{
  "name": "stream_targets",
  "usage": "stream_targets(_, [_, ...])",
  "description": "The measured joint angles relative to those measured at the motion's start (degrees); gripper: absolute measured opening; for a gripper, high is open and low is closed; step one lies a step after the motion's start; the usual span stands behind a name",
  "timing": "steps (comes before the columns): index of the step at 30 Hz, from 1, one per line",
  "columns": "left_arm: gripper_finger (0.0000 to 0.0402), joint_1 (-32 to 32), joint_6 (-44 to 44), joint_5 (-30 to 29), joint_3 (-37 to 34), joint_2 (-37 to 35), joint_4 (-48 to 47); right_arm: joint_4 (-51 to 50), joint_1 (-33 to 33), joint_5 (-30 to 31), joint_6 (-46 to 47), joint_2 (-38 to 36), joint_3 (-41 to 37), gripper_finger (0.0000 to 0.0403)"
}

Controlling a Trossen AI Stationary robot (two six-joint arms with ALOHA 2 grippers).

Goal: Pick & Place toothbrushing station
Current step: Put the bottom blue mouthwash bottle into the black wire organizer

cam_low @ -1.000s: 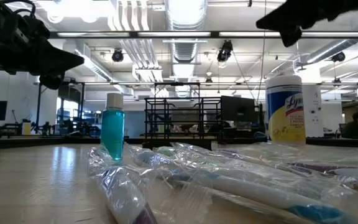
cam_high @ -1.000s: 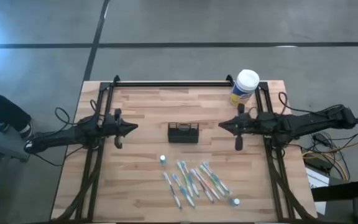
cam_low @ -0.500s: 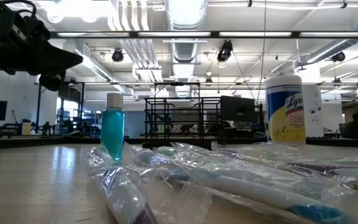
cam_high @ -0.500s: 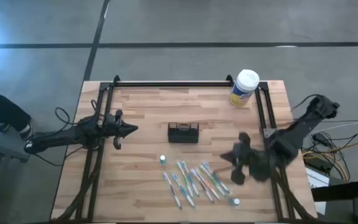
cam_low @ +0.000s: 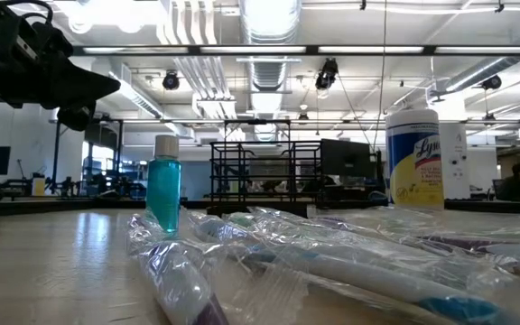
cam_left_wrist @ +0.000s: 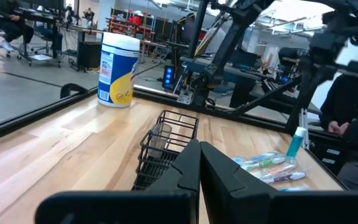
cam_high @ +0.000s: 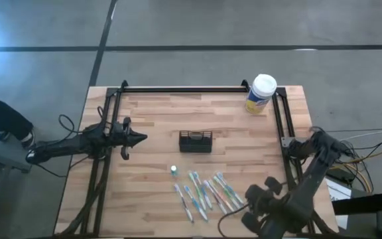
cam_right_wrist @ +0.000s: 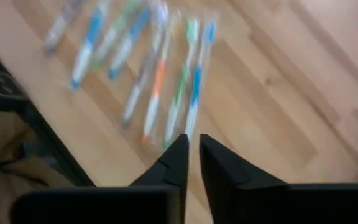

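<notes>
Right gripper point(cam_high: 252, 216) is blurring at the table's point(cam_high: 151, 192) near edge (fingers narrowly apart, empty); left gripper point(cam_high: 140, 137), fingers closed, is facing the small black wire-mesh holder point(cam_high: 195, 141).

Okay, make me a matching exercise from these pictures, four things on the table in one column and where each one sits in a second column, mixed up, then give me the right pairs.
Things:
1. wire-mesh holder
2. white-lidded canister
3. wrapped toothbrushes
4. small teal bottle

Places, as seen from above:
A. far right corner of the table
B. fanned out on the near half, by the right gripper
C. middle of the table
D. standing alone between the holder and the toothbrushes, nearer the left gripper side

Pairs: 1-C, 2-A, 3-B, 4-D
</notes>
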Motion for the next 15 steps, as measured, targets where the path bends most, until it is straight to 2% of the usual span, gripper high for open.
stream_targets(9, [0.0007, 0.0, 0.4, 0.0, 0.0, 0.0, 0.0, -3.7, -0.1, -6.4, 7.3, 10.2, 10.9, 0.0171])
stream_targets(15, [0.0007, 0.0, 0.4, 0.0, 0.0, 0.0, 0.0, -3.6, -0.1, -9.2, 18.4, 13.5, 11.5, 0.0207])
